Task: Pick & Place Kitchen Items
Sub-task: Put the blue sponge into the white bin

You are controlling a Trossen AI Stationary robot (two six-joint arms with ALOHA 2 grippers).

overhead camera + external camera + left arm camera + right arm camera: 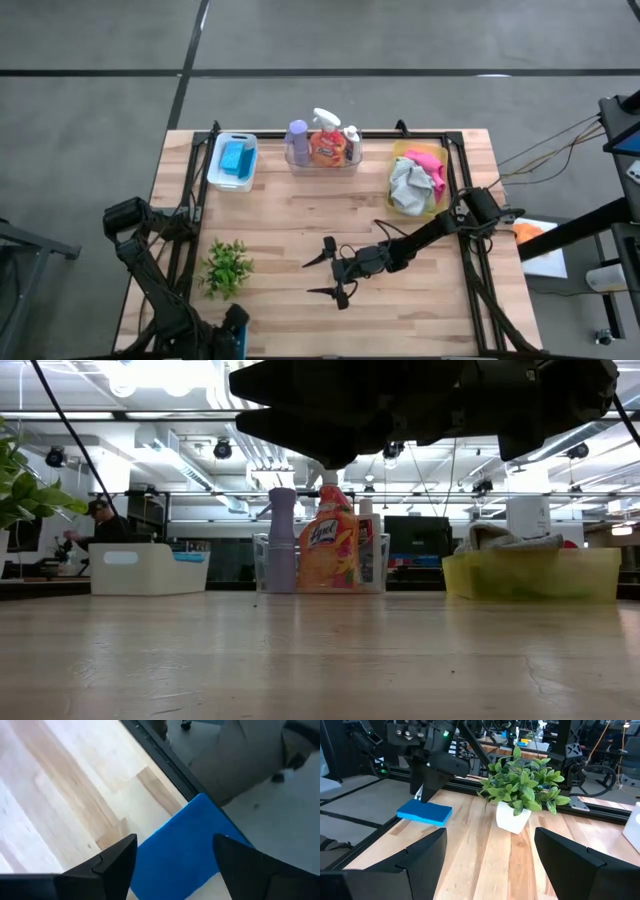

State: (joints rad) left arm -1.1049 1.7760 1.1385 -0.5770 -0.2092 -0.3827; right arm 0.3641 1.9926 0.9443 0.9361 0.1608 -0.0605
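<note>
Blue sponge (424,812) lies at the table's (300,220) near left corner, overhanging the edge, just under the left gripper (172,865), whose fingers are spread wide and hold nothing. Nearby stands 1 potted plant (520,787). At mid-table, the right gripper (328,276) is held wide open and empty.

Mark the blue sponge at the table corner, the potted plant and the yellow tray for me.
blue sponge (424,812): right wrist view, middle of its top face.
potted plant (512,818): right wrist view, front of its white pot.
yellow tray (530,576): low view, its front wall.
</note>
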